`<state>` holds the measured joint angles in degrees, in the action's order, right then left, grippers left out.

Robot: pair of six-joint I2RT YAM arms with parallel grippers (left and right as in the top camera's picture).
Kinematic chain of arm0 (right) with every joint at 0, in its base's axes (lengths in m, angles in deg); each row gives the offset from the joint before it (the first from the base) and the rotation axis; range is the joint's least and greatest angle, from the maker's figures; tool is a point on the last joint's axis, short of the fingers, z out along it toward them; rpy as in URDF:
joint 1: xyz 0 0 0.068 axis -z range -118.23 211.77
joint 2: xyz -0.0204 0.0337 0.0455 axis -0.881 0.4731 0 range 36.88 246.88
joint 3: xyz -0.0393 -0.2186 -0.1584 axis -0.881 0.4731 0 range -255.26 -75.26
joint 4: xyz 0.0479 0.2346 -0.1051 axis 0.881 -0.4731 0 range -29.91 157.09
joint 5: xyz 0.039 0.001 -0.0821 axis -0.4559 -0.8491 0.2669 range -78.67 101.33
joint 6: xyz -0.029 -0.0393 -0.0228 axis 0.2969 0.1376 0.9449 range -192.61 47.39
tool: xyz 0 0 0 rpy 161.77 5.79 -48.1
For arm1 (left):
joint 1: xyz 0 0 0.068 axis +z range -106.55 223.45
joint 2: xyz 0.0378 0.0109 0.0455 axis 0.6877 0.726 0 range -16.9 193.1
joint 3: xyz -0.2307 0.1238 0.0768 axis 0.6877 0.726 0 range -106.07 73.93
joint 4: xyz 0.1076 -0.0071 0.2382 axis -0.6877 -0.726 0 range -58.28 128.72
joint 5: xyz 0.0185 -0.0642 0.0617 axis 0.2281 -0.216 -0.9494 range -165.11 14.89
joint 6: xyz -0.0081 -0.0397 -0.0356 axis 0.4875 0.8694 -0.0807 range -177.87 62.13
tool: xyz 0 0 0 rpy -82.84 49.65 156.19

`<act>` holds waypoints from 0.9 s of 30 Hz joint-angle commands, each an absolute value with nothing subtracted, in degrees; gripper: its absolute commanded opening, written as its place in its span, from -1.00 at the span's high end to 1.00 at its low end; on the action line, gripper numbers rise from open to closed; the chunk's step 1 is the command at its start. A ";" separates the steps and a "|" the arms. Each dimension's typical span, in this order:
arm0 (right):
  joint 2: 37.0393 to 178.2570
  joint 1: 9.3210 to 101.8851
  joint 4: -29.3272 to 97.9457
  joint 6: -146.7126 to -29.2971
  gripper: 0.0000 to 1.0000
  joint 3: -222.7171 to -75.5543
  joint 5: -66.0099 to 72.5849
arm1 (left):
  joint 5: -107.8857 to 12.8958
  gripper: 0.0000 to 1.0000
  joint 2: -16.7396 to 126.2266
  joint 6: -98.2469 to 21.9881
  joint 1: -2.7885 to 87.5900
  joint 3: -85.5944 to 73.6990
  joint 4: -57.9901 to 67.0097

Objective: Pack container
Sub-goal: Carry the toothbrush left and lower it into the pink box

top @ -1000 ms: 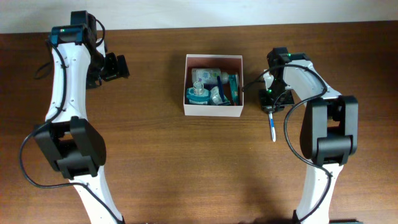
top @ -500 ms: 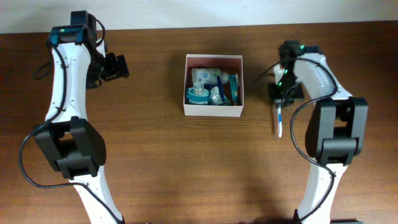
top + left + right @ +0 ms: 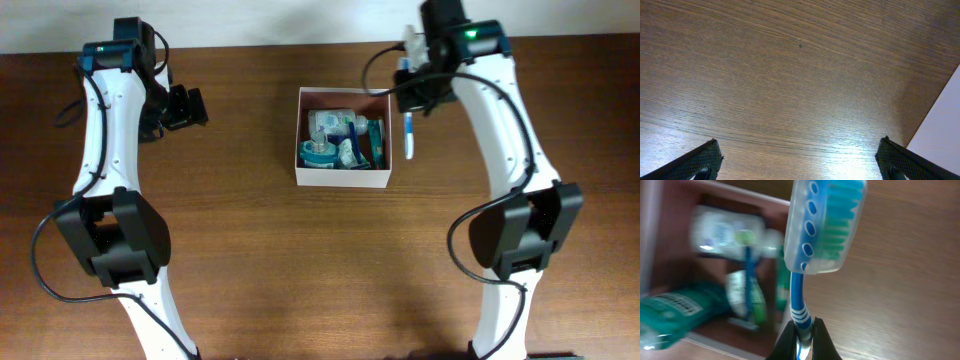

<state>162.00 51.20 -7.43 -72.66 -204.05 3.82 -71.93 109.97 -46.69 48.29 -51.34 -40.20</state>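
Two grippers flank the container (image 3: 344, 181), which already holds toiletries (image 3: 335, 140). Well left of it, the left gripper (image 3: 186, 107) hangs wide open and empty. Just right of it, the right gripper (image 3: 410, 88) is clamped tight on a toothbrush (image 3: 408, 135) handle. Carrying-in looks underway; next, shift over the container, lower and release.

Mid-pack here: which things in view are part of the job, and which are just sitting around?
Part of the job:
- container
- toothbrush, clamped in the right fingers beside the container
- toiletries already in the container

Not in play:
- left fingers, open, holding nothing
- wooden table
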 commanded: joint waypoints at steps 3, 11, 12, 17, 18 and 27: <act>161.01 47.77 -6.09 -72.88 0.92 -204.51 2.27 | -71.49 -0.99 108.37 -46.77 48.38 -52.07 -40.22; 161.03 45.41 -0.02 -72.88 0.92 -200.49 2.25 | -71.49 -0.99 108.37 -46.77 48.38 -52.07 -40.20; 161.03 45.28 0.55 -72.88 0.92 -199.90 2.27 | -71.49 -0.99 108.37 -46.77 48.38 -52.07 -40.20; 161.10 45.23 2.19 -72.88 0.92 -196.75 2.25 | -71.49 -0.99 108.37 -46.77 48.38 -52.07 -40.20; 161.10 45.23 2.23 -72.88 0.91 -195.79 2.25 | -71.49 -0.99 108.37 -46.77 48.38 -52.07 -40.20; 161.10 45.21 3.24 -72.88 0.92 -191.42 2.23 | -71.49 -0.99 108.37 -46.77 48.40 -52.07 -40.20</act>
<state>162.00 45.73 2.89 -72.62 -192.62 2.80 -71.93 109.97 -46.69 48.29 -51.34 -40.20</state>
